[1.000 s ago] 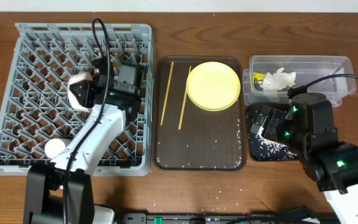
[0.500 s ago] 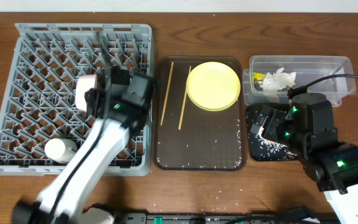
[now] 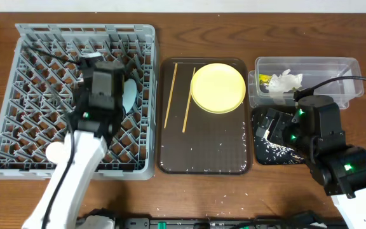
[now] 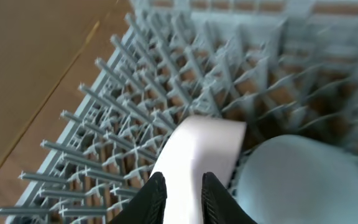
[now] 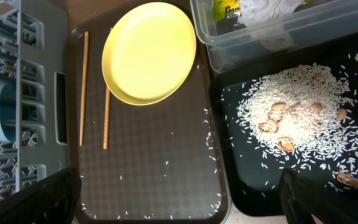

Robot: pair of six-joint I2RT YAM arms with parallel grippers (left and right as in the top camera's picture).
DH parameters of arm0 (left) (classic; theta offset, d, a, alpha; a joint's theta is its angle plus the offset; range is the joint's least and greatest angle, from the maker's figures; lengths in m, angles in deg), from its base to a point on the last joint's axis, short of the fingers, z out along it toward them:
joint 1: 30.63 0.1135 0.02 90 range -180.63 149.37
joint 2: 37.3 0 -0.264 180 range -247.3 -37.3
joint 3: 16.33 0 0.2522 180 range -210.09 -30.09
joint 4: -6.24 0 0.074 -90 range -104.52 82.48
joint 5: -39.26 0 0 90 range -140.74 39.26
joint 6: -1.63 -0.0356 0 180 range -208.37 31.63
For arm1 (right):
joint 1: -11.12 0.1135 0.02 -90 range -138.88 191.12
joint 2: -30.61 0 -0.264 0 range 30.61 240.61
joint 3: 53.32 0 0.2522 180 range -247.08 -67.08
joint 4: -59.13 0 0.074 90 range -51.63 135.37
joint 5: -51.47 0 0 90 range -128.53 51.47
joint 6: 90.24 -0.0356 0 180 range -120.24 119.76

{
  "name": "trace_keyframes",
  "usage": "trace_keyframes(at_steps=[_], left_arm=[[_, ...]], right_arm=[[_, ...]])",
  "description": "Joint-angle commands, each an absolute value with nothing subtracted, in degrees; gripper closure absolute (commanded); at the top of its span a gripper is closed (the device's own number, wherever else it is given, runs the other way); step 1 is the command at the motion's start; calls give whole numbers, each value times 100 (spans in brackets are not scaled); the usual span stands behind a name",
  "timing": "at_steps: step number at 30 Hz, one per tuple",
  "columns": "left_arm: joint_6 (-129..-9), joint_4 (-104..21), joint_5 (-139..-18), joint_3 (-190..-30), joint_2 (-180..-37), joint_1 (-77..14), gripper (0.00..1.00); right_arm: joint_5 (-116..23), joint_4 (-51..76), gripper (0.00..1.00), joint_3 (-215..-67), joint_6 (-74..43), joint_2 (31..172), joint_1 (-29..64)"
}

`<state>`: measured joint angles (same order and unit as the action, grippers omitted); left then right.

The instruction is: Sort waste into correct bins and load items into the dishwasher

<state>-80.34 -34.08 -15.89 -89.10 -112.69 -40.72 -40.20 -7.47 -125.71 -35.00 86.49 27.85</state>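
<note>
- Overhead, the grey dish rack (image 3: 84, 28) fills the left of the table; the left arm (image 3: 97, 95) reaches across its middle; a light blue bowl (image 3: 129, 95) stands on edge among the pegs just right of the arm; a small white cup (image 3: 56, 151) sits near the rack's front left corner.
- Left wrist view: the left gripper (image 4: 184, 186) has its fingers (image 4: 157, 199) close together above a pinkish-white bowl (image 4: 197, 149), which stands in the rack just beside the blue bowl; I cannot tell whether the claw pinches it, only touches it or is clear of it.
- Dark brown serving tray (image 3: 202, 146) lies in the middle; the yellow plate (image 3: 218, 88) rests at its far right; the two chopsticks (image 3: 170, 95) lie apart to the plate's left; loose grains speckle the tray.
- Clear tub (image 3: 348, 70) at the far right holds the white tissue (image 3: 286, 80) and the green-yellow wrapper (image 3: 264, 79).
- Black tray (image 3: 262, 156) sits just in front of the tub, partly under the right arm; rice scraps (image 5: 291, 118) are heaped in it.
- Right gripper (image 5: 179, 180) hangs over the gap between the two trays, its claw spread wide, holding nothing.
</note>
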Motion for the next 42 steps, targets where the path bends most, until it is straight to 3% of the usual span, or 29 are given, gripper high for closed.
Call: trace_keyframes(at_steps=[1,14,16,18,23,27,32,37,41,42], left_arm=[[-8128,-3373,-1425,-8966,-11774,-3834,79],[-7350,-5072,-2118,-8969,-11383,-3847,80],[-7347,-5078,-2448,-8993,-11118,-3847,60],[-7347,-5080,-2944,-9052,-10799,-3847,53],[-7369,-5030,-4221,-9152,-9584,-3847,45],[-7487,-5015,-4109,-9152,-9248,-3843,44],[-7500,-5028,-4131,-9135,-9798,-3843,45],[-7625,-5052,-4566,-9135,-10736,-3847,65],[-7459,-5249,-4627,-9194,-10917,-3847,63],[-7452,-5253,-4839,-9266,-10745,-3847,56]], right_arm=[[-4048,-754,1,-12590,-3535,8651,2759],[-4046,-717,1,-12590,-3535,8651,2759],[-4042,-747,1,-12590,-3533,8651,2759],[-4007,-743,1,-12590,-3535,8651,2759],[-4007,-666,1,-12590,-3402,8655,2759],[-4009,-656,1,-12590,-3319,8732,2759],[-4046,-651,1,-12590,-3323,8902,2759],[-4177,-671,1,-12590,-3319,8999,2763],[-4433,-505,1,-12590,-2755,9001,2765],[-4925,-291,3,-12590,-2173,9020,2770]])
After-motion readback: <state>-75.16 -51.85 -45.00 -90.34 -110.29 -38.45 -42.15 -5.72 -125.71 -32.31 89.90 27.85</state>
